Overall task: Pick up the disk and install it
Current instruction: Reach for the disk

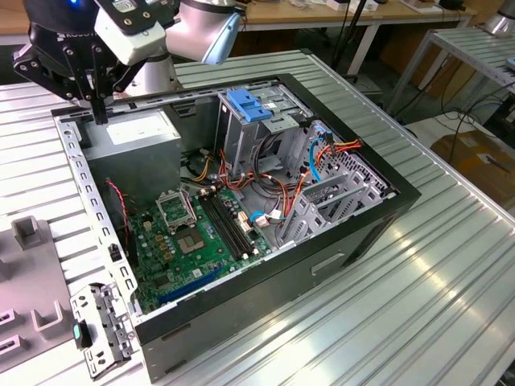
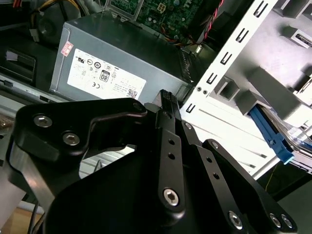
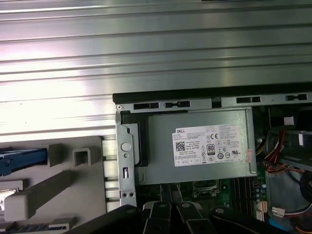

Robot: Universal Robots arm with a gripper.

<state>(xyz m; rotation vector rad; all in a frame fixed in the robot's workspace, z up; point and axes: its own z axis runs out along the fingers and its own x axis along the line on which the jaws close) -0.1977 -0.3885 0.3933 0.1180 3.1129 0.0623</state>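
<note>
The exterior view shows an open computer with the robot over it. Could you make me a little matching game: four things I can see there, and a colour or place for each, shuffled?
Things:
1. power supply box
2. circuit board
3. handle
4. hand

Descriptions:
A. green, lying flat on the floor of the case
B. black, at the case's rim towards the exterior view's left
C. grey with a white sticker
D. blue, atop the tall grey cage

Pairs: 1-C, 2-A, 3-D, 4-B.
</note>
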